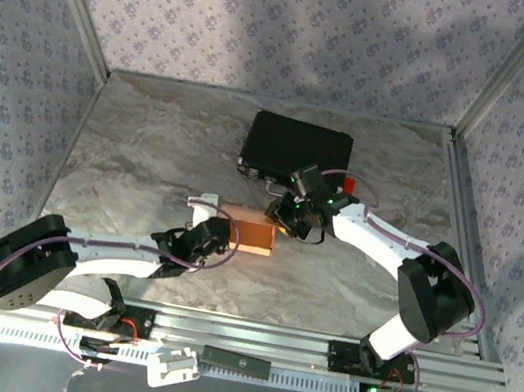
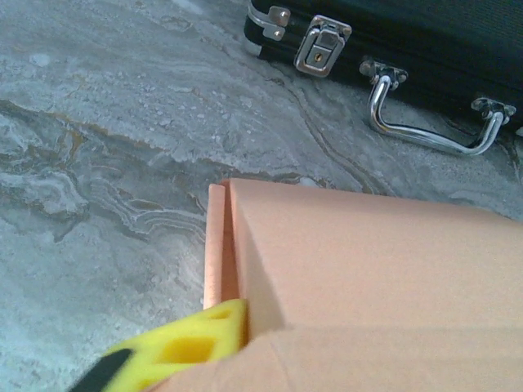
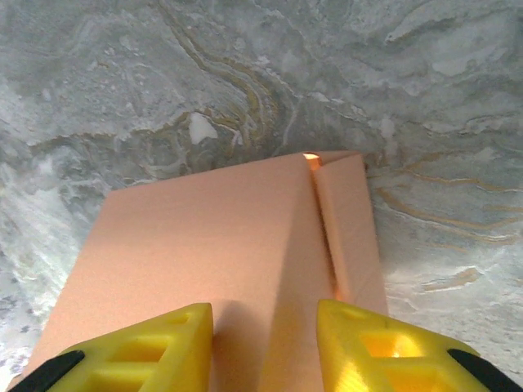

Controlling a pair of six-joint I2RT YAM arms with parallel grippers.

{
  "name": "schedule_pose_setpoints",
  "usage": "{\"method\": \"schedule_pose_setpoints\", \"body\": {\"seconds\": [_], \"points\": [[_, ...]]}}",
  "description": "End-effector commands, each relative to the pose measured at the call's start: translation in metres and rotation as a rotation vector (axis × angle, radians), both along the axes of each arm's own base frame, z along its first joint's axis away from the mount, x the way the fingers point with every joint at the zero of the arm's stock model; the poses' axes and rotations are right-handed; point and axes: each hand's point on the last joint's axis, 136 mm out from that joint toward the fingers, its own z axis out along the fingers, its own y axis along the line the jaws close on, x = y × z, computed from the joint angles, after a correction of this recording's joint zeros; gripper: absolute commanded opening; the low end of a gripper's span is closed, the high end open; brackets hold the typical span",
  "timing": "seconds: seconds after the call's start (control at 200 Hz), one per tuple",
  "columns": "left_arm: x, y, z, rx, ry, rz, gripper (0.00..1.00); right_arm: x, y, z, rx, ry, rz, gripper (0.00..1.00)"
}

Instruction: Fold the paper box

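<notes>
The thin salmon-orange cardboard box (image 2: 376, 269) runs off the left wrist view's bottom and right edges. It seems to cover all but one yellow finger (image 2: 204, 331) of the left pincer (image 1: 223, 234), so its spread cannot be judged. The black rectangular hard case (image 2: 425, 49) is cropped at the top and right.

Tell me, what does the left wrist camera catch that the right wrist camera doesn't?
Left wrist, not right wrist: the black case with its metal latch and handle. Right wrist, not left wrist: both yellow fingers of its own arm, spread apart over the box. Both: the salmon paper box on the marbled table.
</notes>
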Motion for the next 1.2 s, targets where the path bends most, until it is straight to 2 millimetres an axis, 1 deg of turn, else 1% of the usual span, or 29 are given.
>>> {"method": "schedule_pose_setpoints", "body": {"seconds": [0.0, 0.11, 0.145, 0.26, 0.355, 0.445, 0.48, 0.6, 0.67, 0.69, 0.715, 0.755, 0.81, 0.884, 0.934, 1.014, 1.094, 1.149, 1.194], "points": [[-0.010, -0.003, 0.011, -0.067, 0.025, -0.016, 0.34, -0.006, -0.010, -0.003, -0.078, -0.018, 0.012, 0.37], [-0.018, 0.001, 0.016, -0.087, 0.053, -0.021, 0.57, -0.008, -0.013, -0.004, -0.104, -0.026, 0.016, 0.37], [-0.022, 0.004, 0.016, -0.091, 0.069, -0.019, 0.61, -0.009, -0.013, -0.004, -0.106, -0.028, 0.017, 0.37], [-0.036, 0.006, 0.014, -0.117, 0.118, -0.037, 0.70, -0.009, -0.013, -0.007, -0.113, -0.031, 0.016, 0.37], [-0.048, 0.007, 0.017, -0.147, 0.157, -0.053, 0.73, -0.009, -0.014, -0.009, -0.122, -0.034, 0.018, 0.36], [-0.057, 0.009, 0.029, -0.175, 0.192, -0.048, 0.74, -0.010, -0.014, -0.011, -0.130, -0.032, 0.021, 0.36], [-0.061, 0.013, 0.033, -0.167, 0.215, -0.035, 0.74, -0.010, -0.013, -0.010, -0.130, -0.037, 0.023, 0.36], [-0.071, 0.025, 0.061, -0.152, 0.257, 0.010, 0.74, -0.009, -0.014, -0.011, -0.146, -0.043, 0.027, 0.36], [-0.071, 0.027, 0.080, -0.157, 0.245, 0.010, 0.74, -0.010, -0.013, -0.014, -0.156, -0.040, 0.034, 0.36], [-0.070, 0.027, 0.085, -0.153, 0.240, 0.009, 0.76, -0.010, -0.013, -0.014, -0.159, -0.041, 0.033, 0.36], [-0.069, 0.028, 0.091, -0.149, 0.230, 0.010, 0.82, -0.010, -0.013, -0.015, -0.164, -0.039, 0.034, 0.36], [-0.066, 0.028, 0.102, -0.142, 0.219, 0.008, 0.88, -0.011, -0.013, -0.016, -0.172, -0.040, 0.037, 0.36], [-0.058, 0.026, 0.114, -0.137, 0.213, 0.005, 0.90, -0.011, -0.014, -0.017, -0.183, -0.041, 0.038, 0.36], [-0.045, 0.022, 0.118, -0.137, 0.251, -0.013, 0.89, -0.012, -0.015, -0.018, -0.193, -0.044, 0.039, 0.36], [-0.033, 0.017, 0.115, -0.130, 0.278, -0.026, 0.86, -0.011, -0.016, -0.019, -0.197, -0.043, 0.038, 0.36], [-0.009, 0.020, 0.109, -0.086, 0.307, -0.017, 0.79, -0.011, -0.016, -0.021, -0.204, -0.042, 0.041, 0.36], [0.013, 0.015, 0.096, -0.042, 0.355, -0.049, 0.75, -0.010, -0.016, -0.022, -0.210, -0.040, 0.044, 0.36], [0.026, 0.010, 0.088, -0.006, 0.380, -0.078, 0.71, -0.010, -0.016, -0.024, -0.215, -0.035, 0.046, 0.36], [0.033, 0.006, 0.078, 0.039, 0.398, -0.101, 0.66, -0.010, -0.016, -0.024, -0.219, -0.036, 0.048, 0.36]]}}
